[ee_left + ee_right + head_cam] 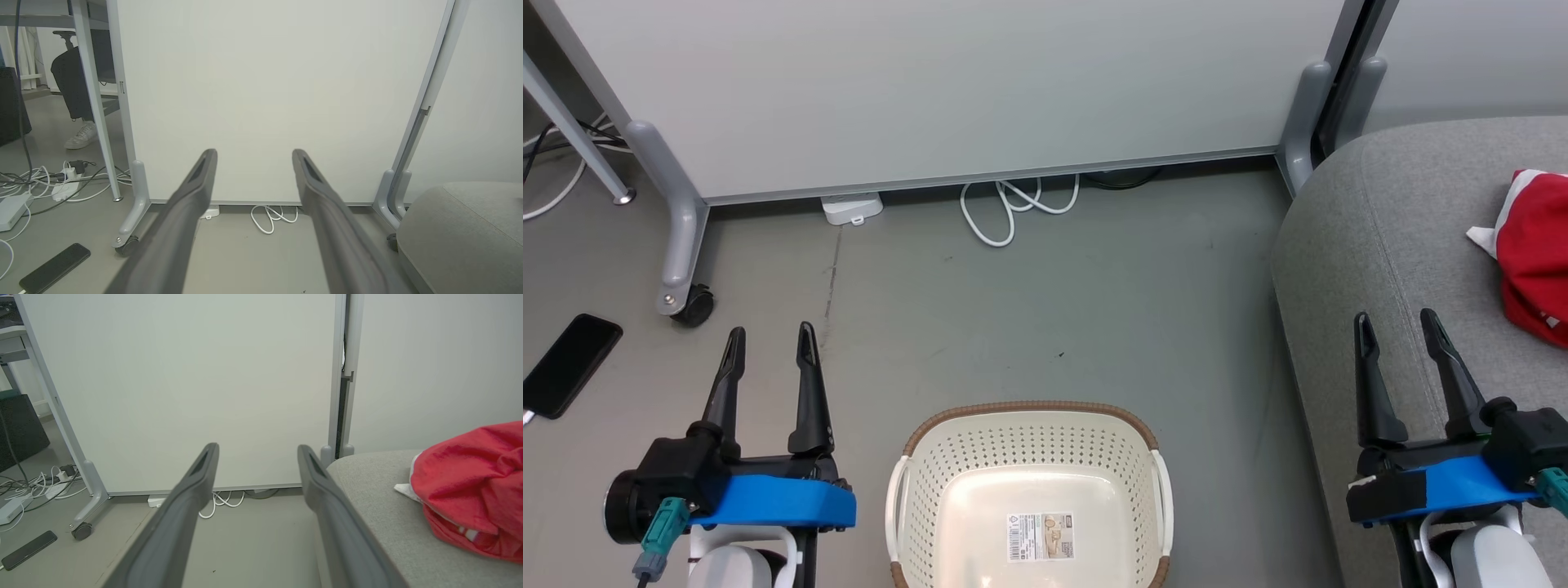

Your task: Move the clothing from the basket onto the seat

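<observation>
The cream basket (1029, 445) stands on the floor at the bottom centre, with only the label sticker (1040, 536) on its bottom. Red clothing (1535, 261) with white trim lies bunched on the grey seat (1388, 245) at the right edge; the same heap of clothing (470, 490) lies on the seat (380, 522) in the right wrist view. My left gripper (770, 345) is open, left of the basket, holding nothing. My right gripper (1396, 327) is open over the seat's near edge, apart from the clothing. The seat corner (461, 232) appears in the left wrist view.
A white partition panel (947, 90) on castor feet (690, 306) closes off the far side. A white cable (1013, 208) and a power block (852, 207) lie at its base. A black phone (570, 363) lies on the floor at left. A person's shoe (81, 136) is beyond a desk leg.
</observation>
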{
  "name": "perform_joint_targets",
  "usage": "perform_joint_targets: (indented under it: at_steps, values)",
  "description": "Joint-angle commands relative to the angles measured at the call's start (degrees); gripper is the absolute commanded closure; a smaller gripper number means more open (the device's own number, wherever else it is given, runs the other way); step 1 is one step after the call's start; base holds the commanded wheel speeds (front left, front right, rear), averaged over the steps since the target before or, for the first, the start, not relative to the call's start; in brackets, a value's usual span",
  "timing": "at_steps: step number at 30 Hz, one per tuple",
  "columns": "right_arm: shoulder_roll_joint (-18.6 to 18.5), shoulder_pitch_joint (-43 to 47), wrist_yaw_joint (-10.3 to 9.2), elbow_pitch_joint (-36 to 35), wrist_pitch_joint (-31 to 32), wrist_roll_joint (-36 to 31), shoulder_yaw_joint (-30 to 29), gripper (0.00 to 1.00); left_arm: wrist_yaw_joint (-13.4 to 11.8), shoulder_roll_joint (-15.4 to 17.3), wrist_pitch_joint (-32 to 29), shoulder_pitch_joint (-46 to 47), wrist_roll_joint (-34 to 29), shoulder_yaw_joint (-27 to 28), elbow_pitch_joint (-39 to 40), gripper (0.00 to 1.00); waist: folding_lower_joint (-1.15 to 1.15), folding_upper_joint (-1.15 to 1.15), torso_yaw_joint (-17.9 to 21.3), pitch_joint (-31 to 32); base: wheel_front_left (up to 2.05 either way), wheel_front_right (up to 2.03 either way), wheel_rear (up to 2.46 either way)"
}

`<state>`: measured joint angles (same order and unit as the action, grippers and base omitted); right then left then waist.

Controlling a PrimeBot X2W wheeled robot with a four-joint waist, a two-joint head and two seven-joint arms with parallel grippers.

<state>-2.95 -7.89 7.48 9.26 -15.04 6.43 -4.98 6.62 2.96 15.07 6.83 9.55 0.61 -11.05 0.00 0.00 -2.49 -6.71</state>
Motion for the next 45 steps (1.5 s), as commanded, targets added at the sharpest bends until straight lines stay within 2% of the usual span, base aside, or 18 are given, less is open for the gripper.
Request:
perform_joint_targets:
  at_steps: [1, 5, 6, 11, 36, 45]
  values:
    - [0.1, 0.6, 0.03, 0.2, -0.2, 0.3, -0.1, 0.00, 0.3, -0.1, 0.1, 0.4, -0.1, 0.1, 0.0, 0.00, 0.00, 0.00, 0.0, 0.0, 0.00, 0.00, 0.00]
    - [0.1, 0.8, 0.03, 0.3, -0.2, 0.4, -0.2, 0.00, 0.1, -0.1, 0.1, 0.5, 0.4, -0.3, -0.1, 0.00, 0.00, 0.00, 0.0, 0.0, 0.00, 0.00, 0.00]
    - [0.0, 0.1, 0.00, 0.3, 0.0, 0.2, -0.1, 1.00, 0.0, 0.0, 0.0, 0.0, 0.1, -0.2, 0.0, 1.00, 0.00, 0.00, 0.0, 0.0, 0.00, 0.00, 0.00]
    - [0.2, 0.4, 0.00, 2.7, 0.6, 0.9, -0.1, 1.00, 0.0, -0.2, -0.6, -1.6, 0.9, -0.1, -2.4, 1.00, 0.00, 0.00, 0.0, 0.0, 0.00, 0.00, 0.00]
    - [0.1, 0.9, 0.00, 3.2, 7.4, 28.5, -0.6, 1.00, 0.3, -0.1, -7.4, -1.1, 27.4, 1.9, -2.5, 1.00, 0.00, 0.00, 0.5, 1.4, 0.00, 0.00, 0.00]
    - [0.1, 1.0, 0.01, 3.4, 9.3, 36.2, -0.7, 1.00, 0.4, -0.1, -9.3, -1.0, 34.9, 2.4, -2.5, 1.00, 0.00, 0.00, 0.7, 1.9, 0.00, 0.00, 0.00]
